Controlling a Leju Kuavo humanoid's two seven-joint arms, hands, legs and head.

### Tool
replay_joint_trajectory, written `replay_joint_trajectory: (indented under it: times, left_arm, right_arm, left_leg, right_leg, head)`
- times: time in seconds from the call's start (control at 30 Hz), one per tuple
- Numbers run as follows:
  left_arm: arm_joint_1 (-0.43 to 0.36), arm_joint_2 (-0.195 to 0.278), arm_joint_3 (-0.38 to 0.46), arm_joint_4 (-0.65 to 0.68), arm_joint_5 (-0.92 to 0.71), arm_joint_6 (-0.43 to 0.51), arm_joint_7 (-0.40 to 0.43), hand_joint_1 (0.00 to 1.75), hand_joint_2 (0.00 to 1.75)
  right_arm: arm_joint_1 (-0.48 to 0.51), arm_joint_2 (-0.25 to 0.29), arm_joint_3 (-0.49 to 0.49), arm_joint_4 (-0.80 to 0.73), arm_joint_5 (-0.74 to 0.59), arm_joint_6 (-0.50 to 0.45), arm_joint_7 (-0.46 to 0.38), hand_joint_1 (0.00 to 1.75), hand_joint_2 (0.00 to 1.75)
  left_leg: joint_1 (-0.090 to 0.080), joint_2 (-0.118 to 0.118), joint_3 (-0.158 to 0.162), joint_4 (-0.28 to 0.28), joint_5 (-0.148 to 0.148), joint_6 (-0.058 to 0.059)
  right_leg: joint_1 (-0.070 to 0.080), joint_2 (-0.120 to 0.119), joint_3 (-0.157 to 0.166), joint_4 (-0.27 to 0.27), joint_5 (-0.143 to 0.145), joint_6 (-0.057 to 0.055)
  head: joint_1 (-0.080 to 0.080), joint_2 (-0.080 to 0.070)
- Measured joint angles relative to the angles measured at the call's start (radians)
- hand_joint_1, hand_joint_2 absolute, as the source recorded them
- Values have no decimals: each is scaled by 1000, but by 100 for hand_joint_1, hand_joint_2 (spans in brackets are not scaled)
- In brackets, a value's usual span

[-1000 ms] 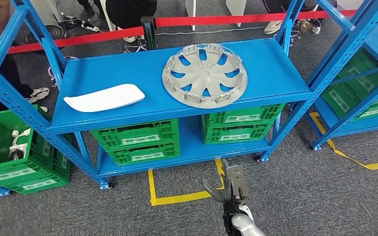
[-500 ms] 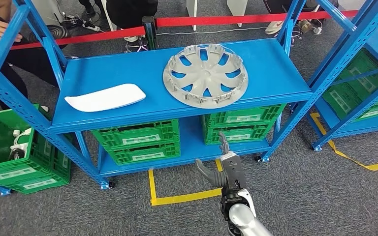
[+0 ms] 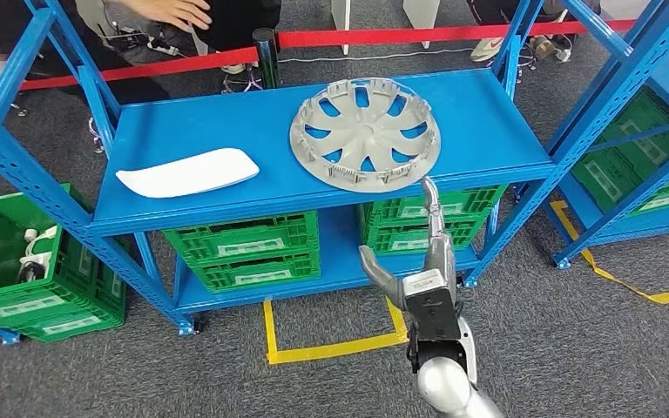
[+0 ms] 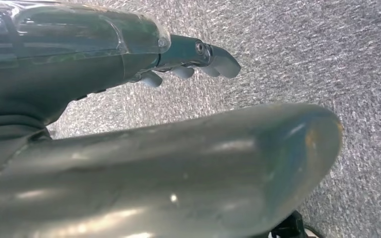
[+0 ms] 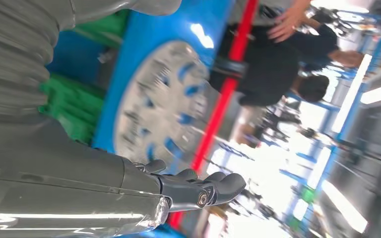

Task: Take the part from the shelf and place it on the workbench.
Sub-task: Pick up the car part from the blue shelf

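Green crates (image 3: 242, 248) are sitting in stacks on the lower level of the blue shelf (image 3: 183, 135), two at the left and two at the right, and what they are holding cannot be made out; another green crate (image 3: 17, 270) is standing on the carpet beyond the shelf's left end with a white object in it. On the top level a white tray (image 3: 187, 171) is lying near the front left corner. A red barrier tape (image 3: 401, 35) is running behind the shelf, with a person's hand (image 3: 172, 10) above it. The wheel cover (image 3: 365, 132) is lying flat toward the right end of the top level, reaching close to the front edge. The right hand (image 3: 418, 274) is hovering in front of and below that edge, fingers spread and holding nothing, with one fingertip pointing up just under the cover's rim. The left hand (image 4: 178, 59) is hanging over grey carpet, fingers extended and holding nothing.
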Motion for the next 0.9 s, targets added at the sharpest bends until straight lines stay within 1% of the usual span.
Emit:
replay_joint_trajectory:
  times: [0.4, 0.6, 0.7, 0.77, 0.83, 0.87, 0.9]
  left_arm:
    - [0, -11, -1, 1, 33, -8, -22, 0, 0]
    - [0, -14, -1, 2, 78, -61, -33, 0, 0]
    - [0, -15, -1, 2, 93, -82, -38, 0, 0]
    - [0, -15, -1, 3, 96, -86, -39, 0, 0]
    - [0, -16, -1, 5, 96, -91, -41, 0, 0]
    - [-1, -16, -1, 5, 96, -95, -42, 0, 0]
    - [-2, -17, -1, 6, 95, -98, -43, 0, 0]
  right_arm:
    - [18, -11, -35, -309, 351, -69, 101, 0, 175]
    - [29, -13, -43, -446, 509, -108, 135, 0, 175]
    - [32, -14, -43, -498, 561, -115, 145, 0, 175]
    - [33, -14, -44, -525, 570, -115, 147, 0, 175]
    - [34, -14, -44, -546, 568, -115, 148, 0, 175]
    - [35, -15, -45, -554, 565, -115, 148, 0, 175]
    - [35, -16, -45, -562, 561, -115, 148, 0, 175]
  left_leg:
    - [0, -2, 0, 0, 0, 0]
    - [0, -3, 0, 0, 0, 0]
    - [0, -4, 0, 0, 0, 0]
    - [-3, -7, -2, 3, -1, 9]
    - [-5, -11, 1, -8, 0, 26]
    - [-3, -11, 9, -22, 4, 32]
    - [0, -11, 19, -34, 8, 37]
  right_leg:
    - [0, -1, 1, -1, 0, 0]
    - [0, -2, 1, -1, 0, 0]
    - [0, -2, 1, -2, 0, 0]
    - [-3, -3, 3, -5, 5, 7]
    - [-7, -2, 2, 1, 21, 20]
    - [-8, 2, 0, 11, 24, 24]
    - [-9, 10, -7, 31, 17, 25]
  head:
    - [0, 0]
    - [0, 0]
    - [0, 0]
    - [-2, 0]
    - [-5, 0]
    - [-6, 0]
    - [-4, 0]
